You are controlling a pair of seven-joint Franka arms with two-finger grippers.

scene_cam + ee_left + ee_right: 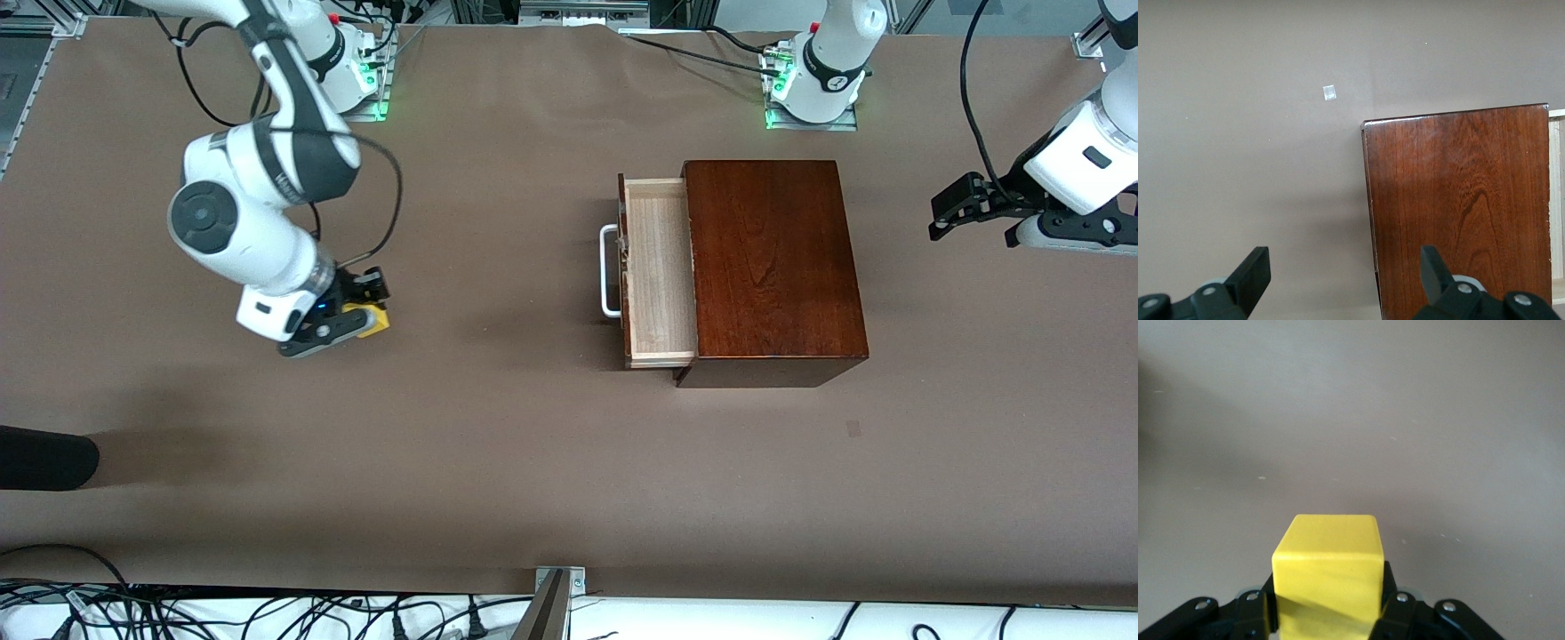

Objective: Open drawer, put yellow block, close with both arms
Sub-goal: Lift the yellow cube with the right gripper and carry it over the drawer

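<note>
On the brown table (498, 462) stands a glossy mahogany-coloured rectangular box (769, 258), with its pale-wood-lined drawer (658, 271) pulled out toward the right arm's end of the table and its white U-shaped bar handle (609, 271) at the front. Well apart from it, toward the right arm's end, the right arm's black two-finger gripper (360, 311) is clamped on the small bright-yellow cube (373, 318) (the block is held well above the table). The left arm's black gripper (960, 213) waits toward the left arm's end of the table, beside the box and clear of it. A small pale mark (853, 428) lies on the table nearer to the camera than the box.
</note>
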